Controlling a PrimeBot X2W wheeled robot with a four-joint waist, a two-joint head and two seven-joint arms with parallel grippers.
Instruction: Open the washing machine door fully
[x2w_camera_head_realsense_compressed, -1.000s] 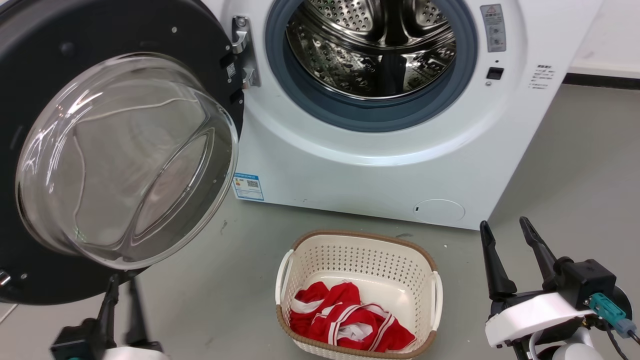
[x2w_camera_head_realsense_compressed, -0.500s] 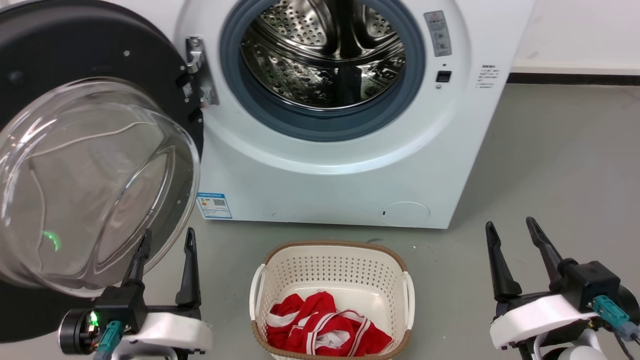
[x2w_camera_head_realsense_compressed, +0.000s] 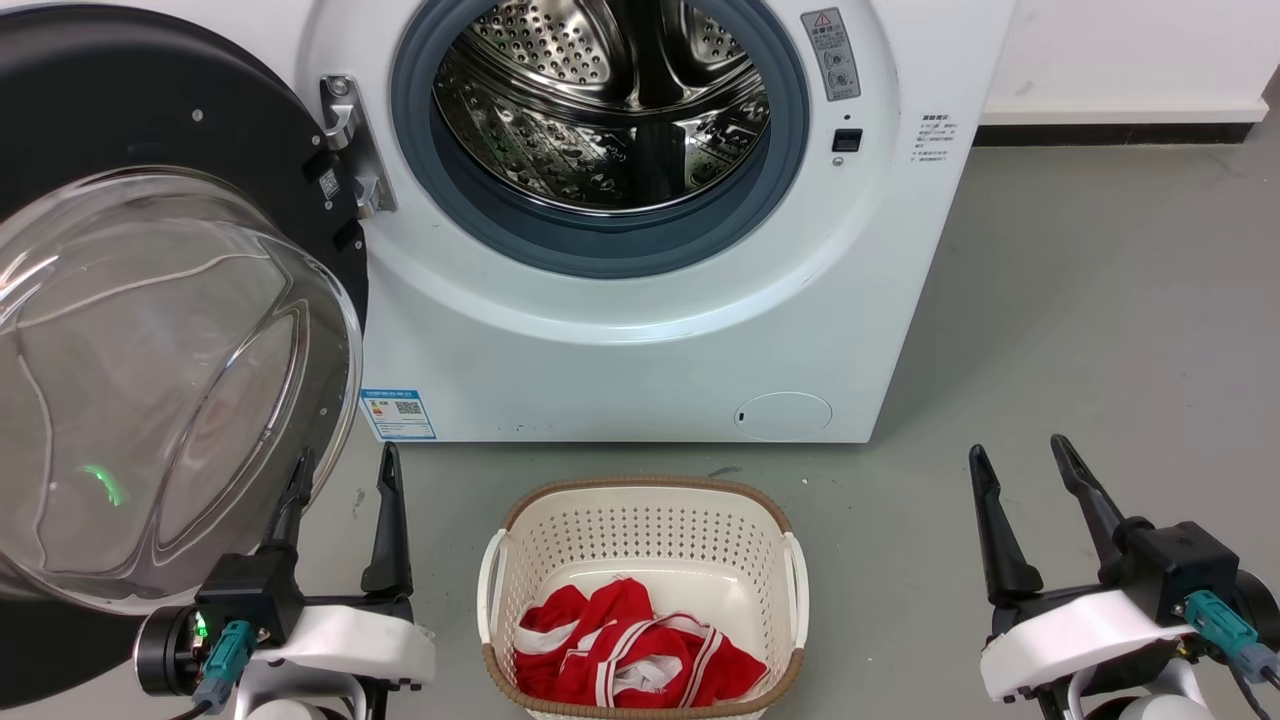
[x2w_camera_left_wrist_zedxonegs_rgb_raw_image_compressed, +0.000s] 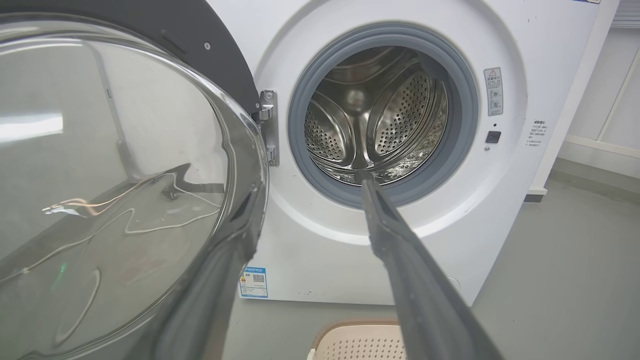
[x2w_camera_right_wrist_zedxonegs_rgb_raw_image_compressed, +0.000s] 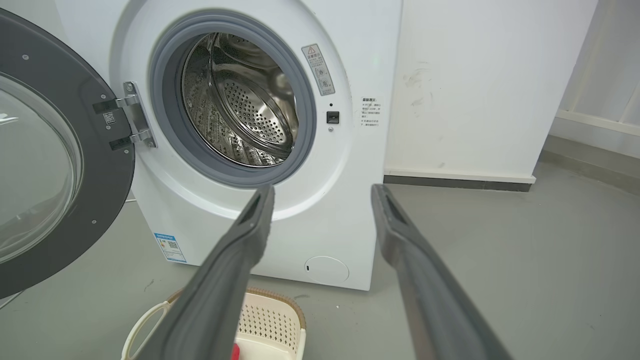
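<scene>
Right, I've got the large round washing machine door (x2w_camera_head_realsense_compressed: 150, 330) in front of me, glossy black rim around a bulging clear glass bowl. It hangs swung wide out from the metal hinge (x2w_camera_head_realsense_compressed: 350, 150) at the left edge of the white washing machine front (x2w_camera_head_realsense_compressed: 650, 360). Its inner face, bowl and all, is turned out towards me, well away from the opening. The perforated steel drum (x2w_camera_head_realsense_compressed: 600, 110) and its grey rubber ring (x2w_camera_head_realsense_compressed: 600, 250) are completely uncovered in the head view and both wrist views.

So by my reading the job is done, or as good as done. The swing looks close to its limit, though I can't tell from here whether the hinge has a little more travel in it. If anything is left, it's a small nudge outward on the rim.

My left gripper (x2w_camera_head_realsense_compressed: 345, 460) sits low by the door's bottom edge, its two dark fingers spread apart with nothing between them. The outer finger lines up with the lip of the glass bowl, and I can't tell whether it touches.

My right gripper (x2w_camera_head_realsense_compressed: 1016, 448) hangs over the grey floor (x2w_camera_head_realsense_compressed: 1100, 300) off the machine's right front corner. Its fingers are likewise parted, holding nothing, well apart from the door.

On the floor just in front of the machine, between my two arms, the cream perforated plastic basket (x2w_camera_head_realsense_compressed: 640, 525) has a red and white garment (x2w_camera_head_realsense_compressed: 640, 660) lying in it.
</scene>
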